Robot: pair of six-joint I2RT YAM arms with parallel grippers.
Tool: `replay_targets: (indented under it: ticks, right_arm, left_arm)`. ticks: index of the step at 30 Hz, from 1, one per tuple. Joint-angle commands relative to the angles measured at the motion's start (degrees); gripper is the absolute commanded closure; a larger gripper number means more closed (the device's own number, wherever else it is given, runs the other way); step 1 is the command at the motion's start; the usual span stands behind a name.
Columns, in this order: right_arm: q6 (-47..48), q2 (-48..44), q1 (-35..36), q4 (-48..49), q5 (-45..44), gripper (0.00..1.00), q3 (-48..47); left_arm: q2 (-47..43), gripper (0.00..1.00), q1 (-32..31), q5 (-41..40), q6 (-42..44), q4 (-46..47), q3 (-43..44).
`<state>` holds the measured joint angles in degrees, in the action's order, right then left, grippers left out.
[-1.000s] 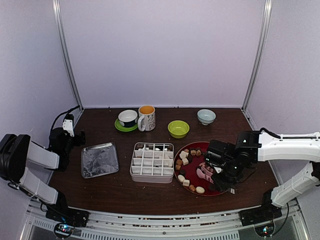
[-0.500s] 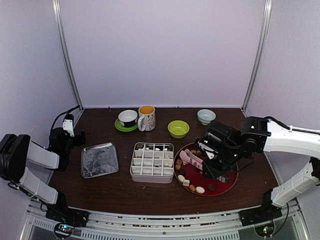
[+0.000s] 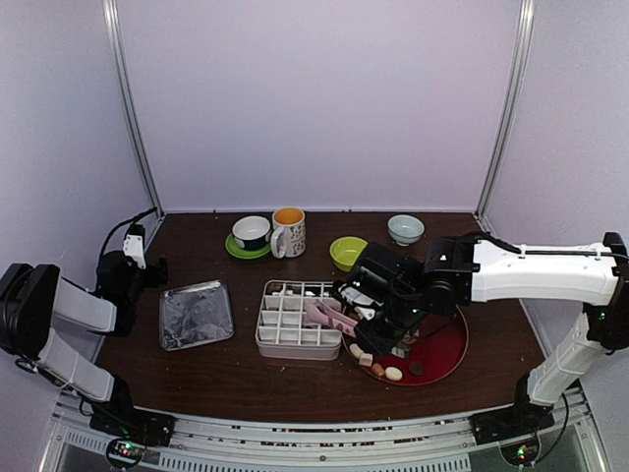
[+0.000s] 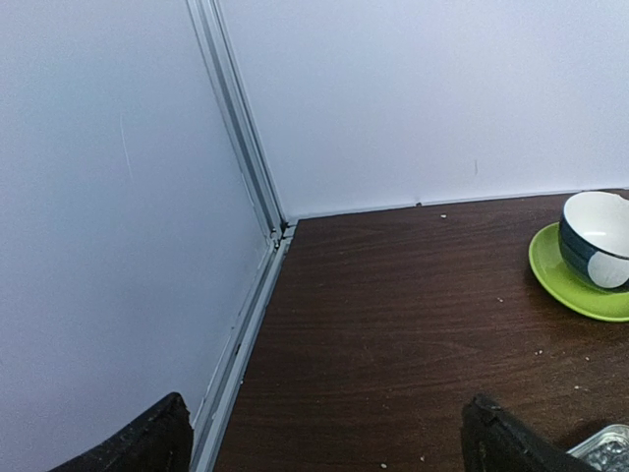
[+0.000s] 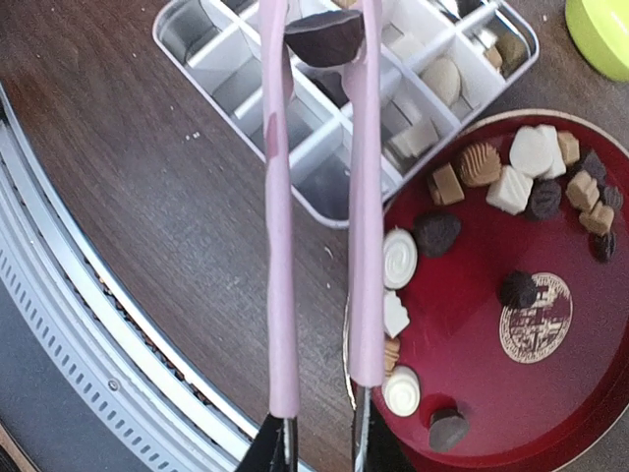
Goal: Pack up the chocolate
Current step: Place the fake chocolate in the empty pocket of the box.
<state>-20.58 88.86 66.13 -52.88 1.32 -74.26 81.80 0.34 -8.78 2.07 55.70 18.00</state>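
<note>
the right gripper (image 5: 314, 447) was squeezed narrow on the pink tongs (image 5: 279, 246), whose tips pinched a dark chocolate (image 5: 324, 37) over the divided tin (image 3: 295, 346). more chocolates (image 5: 511, 187) lay on the red plate (image 5: 550, 393) and in some cells. light, smooth, probably easily marked, each wanted a gentle pinch across its sides. the left gripper (image 4: 324, 442) gaped wide, holding nothing.

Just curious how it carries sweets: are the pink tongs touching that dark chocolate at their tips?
Touching. The right wrist view shows the dark chocolate pinched between both arms of the pink tongs, no gap either side.
</note>
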Motion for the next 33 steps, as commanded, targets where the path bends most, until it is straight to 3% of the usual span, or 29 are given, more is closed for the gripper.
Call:
replay_targets:
  ticks: [1,6,12,22,33]
  right_arm:
    - [4.19,1.84,0.0,2.49,-2.49,0.83,-5.55]
    - [1.04,3.11,-2.77,-3.72,-3.33,0.85,-12.68]
    - [4.2,6.26,-4.37,-8.66,4.03,0.82,-19.03]
    - [-5.46,10.03,-8.02,-6.22,16.16,0.83,-24.33]
    - [-7.02,17.22,-9.09,-17.04,23.7,0.82,-34.17]
  left_arm:
    - [-0.17,0.02,0.44,0.48,0.52,3.31,0.46]
    - [-0.15,0.02,0.45,0.51,0.57,3.29,0.52]
    - [-0.15,0.02,0.45,0.55,0.57,3.26,0.46]
    - [-0.15,0.02,0.41,0.51,0.53,3.32,0.46]
    - [-0.15,0.02,0.45,0.49,0.55,3.29,0.48]
